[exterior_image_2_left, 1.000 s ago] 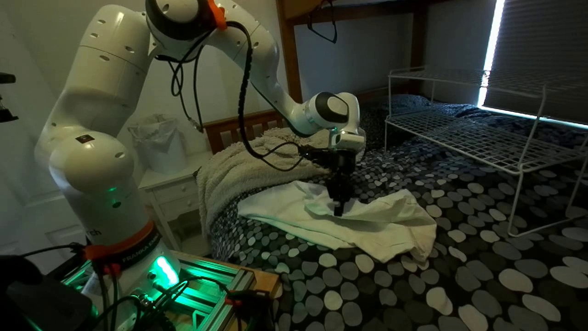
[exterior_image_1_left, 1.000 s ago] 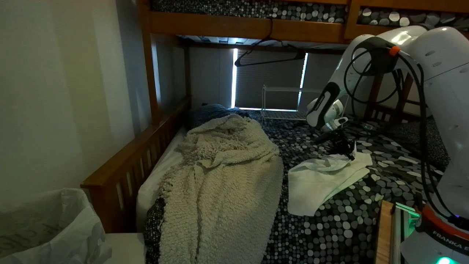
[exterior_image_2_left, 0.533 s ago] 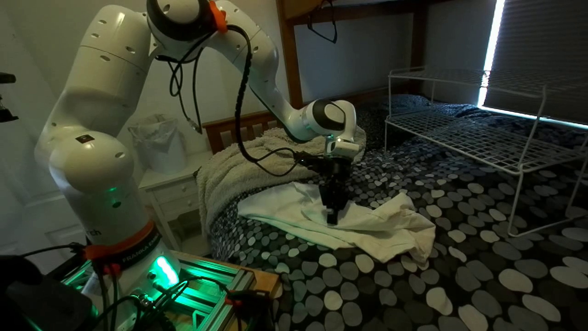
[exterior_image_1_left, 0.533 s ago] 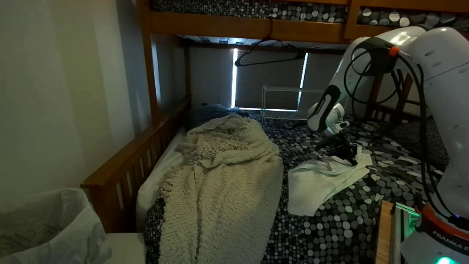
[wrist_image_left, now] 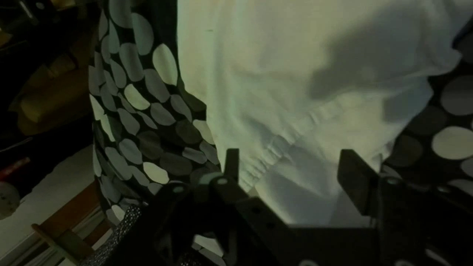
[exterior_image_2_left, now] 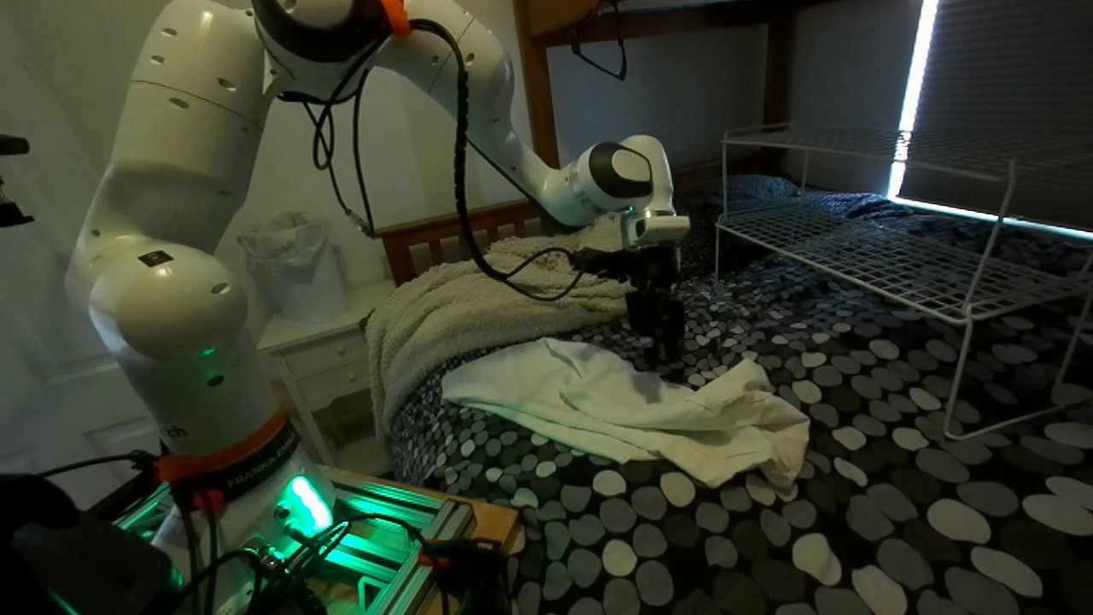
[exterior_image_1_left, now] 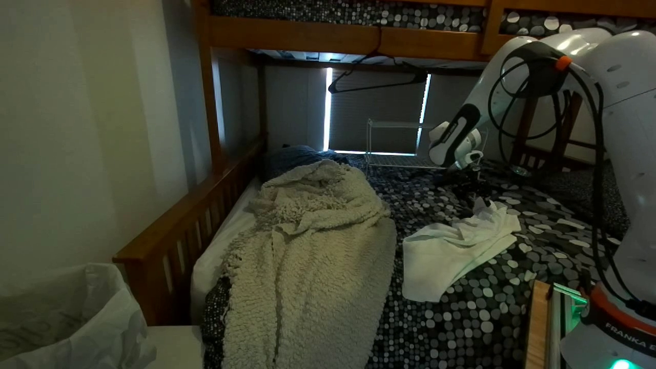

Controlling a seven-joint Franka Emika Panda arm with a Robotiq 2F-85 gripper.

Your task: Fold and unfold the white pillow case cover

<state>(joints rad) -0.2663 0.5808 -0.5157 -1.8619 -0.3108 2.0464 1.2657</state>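
- My hand (wrist_image_left: 292, 160) is hanging near the white cover (exterior_image_2_left: 619, 410), spread wide, holding nothing.
- Spotted sheet (exterior_image_2_left: 854, 495) is showing around its edges.
- A bag (exterior_image_2_left: 290, 243) is lining the bin (exterior_image_2_left: 314, 292).

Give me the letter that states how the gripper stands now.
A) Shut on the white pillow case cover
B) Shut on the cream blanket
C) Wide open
C: in the wrist view the gripper has its jaws spread far apart, with the white pillow case cover visible through the gap.
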